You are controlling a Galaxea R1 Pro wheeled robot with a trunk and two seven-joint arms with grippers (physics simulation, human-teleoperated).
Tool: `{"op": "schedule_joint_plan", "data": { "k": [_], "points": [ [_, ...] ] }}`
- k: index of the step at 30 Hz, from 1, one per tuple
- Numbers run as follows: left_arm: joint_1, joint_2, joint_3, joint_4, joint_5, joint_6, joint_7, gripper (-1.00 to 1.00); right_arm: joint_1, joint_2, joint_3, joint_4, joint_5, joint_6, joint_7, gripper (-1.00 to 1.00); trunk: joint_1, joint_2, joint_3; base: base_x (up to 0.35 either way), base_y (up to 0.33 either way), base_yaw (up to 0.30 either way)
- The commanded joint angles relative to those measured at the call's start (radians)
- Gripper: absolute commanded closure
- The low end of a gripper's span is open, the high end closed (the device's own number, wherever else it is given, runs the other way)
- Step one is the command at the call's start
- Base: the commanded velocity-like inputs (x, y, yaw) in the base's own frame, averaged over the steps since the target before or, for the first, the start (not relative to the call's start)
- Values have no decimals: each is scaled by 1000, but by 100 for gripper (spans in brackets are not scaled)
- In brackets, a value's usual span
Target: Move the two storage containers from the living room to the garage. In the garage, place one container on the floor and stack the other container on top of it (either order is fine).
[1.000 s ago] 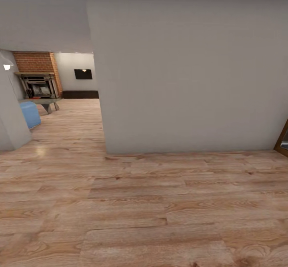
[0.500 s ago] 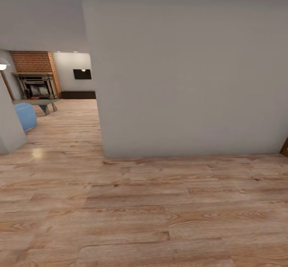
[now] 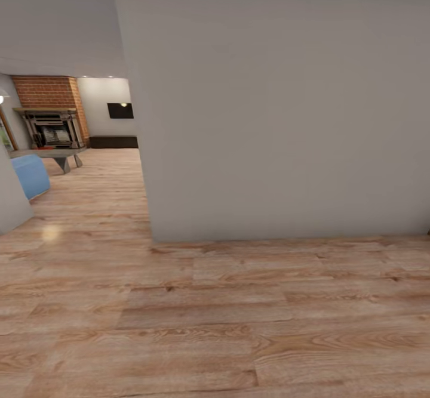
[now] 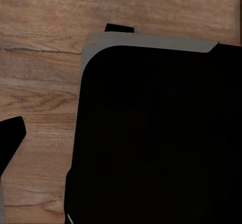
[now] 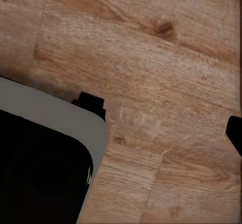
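Whole head view has slid since a second ago: the white wall point(image 3: 280, 105) now fills more of the frame and the opening at the left edge, with fireplace point(image 3: 52, 129) and blue sofa point(image 3: 30, 175), has shifted left, so the camera moved, not the things. Robot is likely in transit toward the living room; no storage containers are visible. Wrist views show wood floor point(image 5: 151, 57) and dark robot body point(image 4: 161, 133); jaw state can't be told.

left wrist view: large matte black body panel point(image 4: 161, 138) with rounded corner, edged by a thin grey rim point(image 4: 151, 40); small black tab at the rim's top; separate black pointed piece point(image 4: 11, 138) at frame edge. right wrist view: same black panel point(image 5: 40, 168), grey border point(image 5: 55, 113), small black tab point(image 5: 91, 103).
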Motion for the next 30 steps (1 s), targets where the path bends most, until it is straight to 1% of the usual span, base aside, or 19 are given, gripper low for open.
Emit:
{"op": "schedule_joint_plan", "data": {
  "k": [1,19,23,30],
  "points": [
    [0,0,0,0,7,-2,1,-100,-1,0,-4,3,3,-6,2,-100,1,0,-1,324,0,0],
    [0,1,0,0,7,-1,1,-100,-1,7,-3,3,3,-2,1,-100,1,0,-1,324,0,6],
    [0,0,0,0,7,-2,1,-100,-1,6,-4,3,2,-3,0,-100,1,0,-1,324,0,181],
    [0,-1,0,0,7,-2,1,-100,-1,9,-4,3,2,-3,0,-100,1,0,-1,324,0,257]
  ]
}}
